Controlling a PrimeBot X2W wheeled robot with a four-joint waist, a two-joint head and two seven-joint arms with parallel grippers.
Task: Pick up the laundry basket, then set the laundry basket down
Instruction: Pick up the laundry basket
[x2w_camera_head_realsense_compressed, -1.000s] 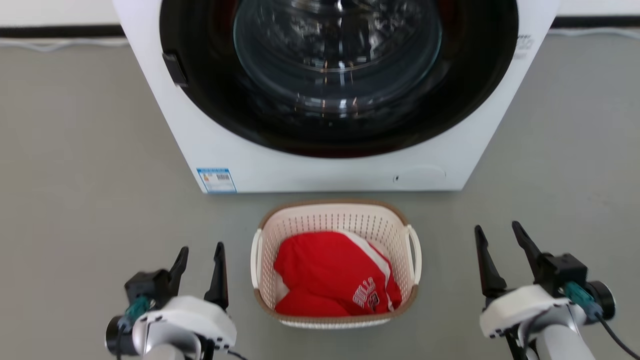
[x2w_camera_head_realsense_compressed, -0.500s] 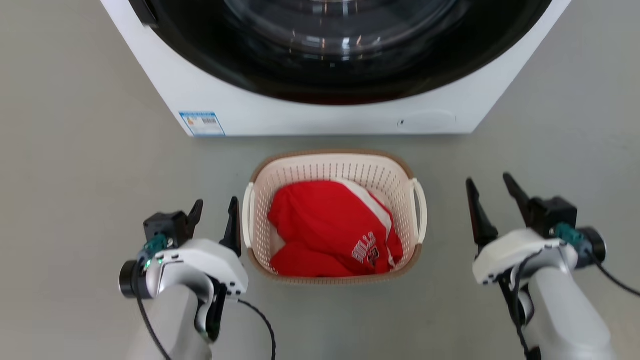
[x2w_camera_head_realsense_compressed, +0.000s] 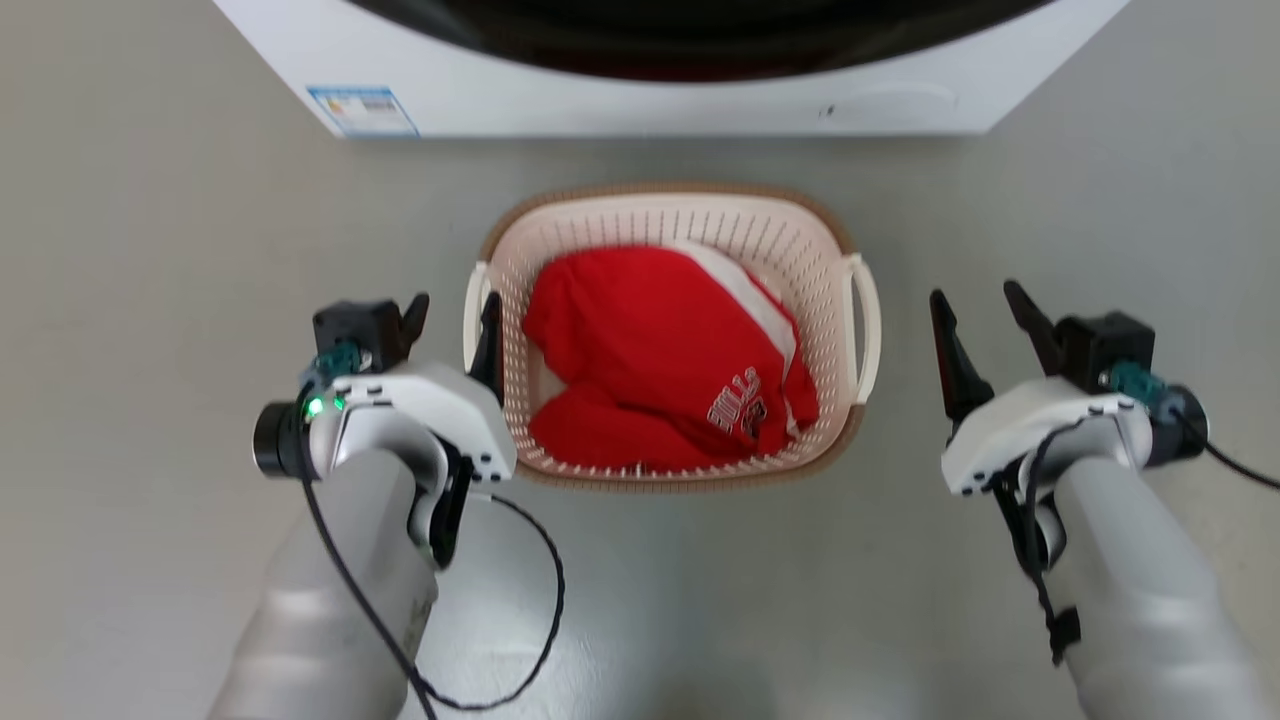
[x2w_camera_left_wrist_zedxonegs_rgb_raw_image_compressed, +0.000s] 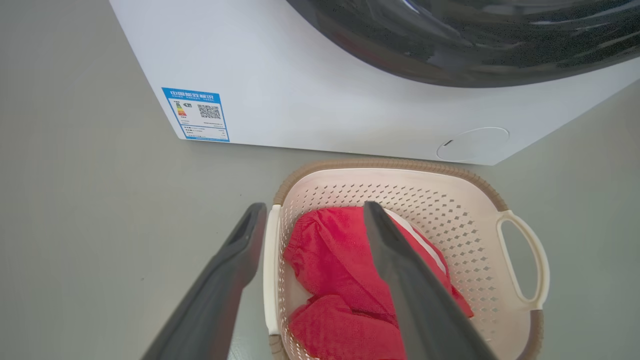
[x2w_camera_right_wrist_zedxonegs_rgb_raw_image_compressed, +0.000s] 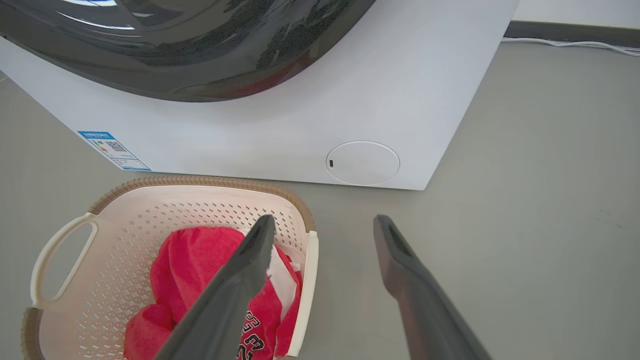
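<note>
The laundry basket (x2w_camera_head_realsense_compressed: 700, 222), cream with a brown rim, stands on the grey floor just in front of the washing machine and holds a red garment (x2w_camera_head_realsense_compressed: 650, 350). My left gripper (x2w_camera_head_realsense_compressed: 455, 305) is open at the basket's left handle (x2w_camera_head_realsense_compressed: 470, 310). In the left wrist view that gripper (x2w_camera_left_wrist_zedxonegs_rgb_raw_image_compressed: 314, 207) has the handle (x2w_camera_left_wrist_zedxonegs_rgb_raw_image_compressed: 271, 270) between its two fingers, one outside the basket (x2w_camera_left_wrist_zedxonegs_rgb_raw_image_compressed: 425, 200) and one over the red cloth. My right gripper (x2w_camera_head_realsense_compressed: 972, 295) is open a short way right of the right handle (x2w_camera_head_realsense_compressed: 866, 320). The right wrist view shows this gripper (x2w_camera_right_wrist_zedxonegs_rgb_raw_image_compressed: 325, 220) above that handle (x2w_camera_right_wrist_zedxonegs_rgb_raw_image_compressed: 305, 290).
The white washing machine (x2w_camera_head_realsense_compressed: 600, 110) with its dark round door rises right behind the basket, a blue label (x2w_camera_head_realsense_compressed: 362, 110) at its lower left corner. A black cable (x2w_camera_head_realsense_compressed: 540, 620) loops from my left arm. Grey floor lies on both sides.
The head camera has tilted down, so the whole picture slid upward. My left gripper has closed in on the basket's left handle; my right gripper has come somewhat nearer the right one.
</note>
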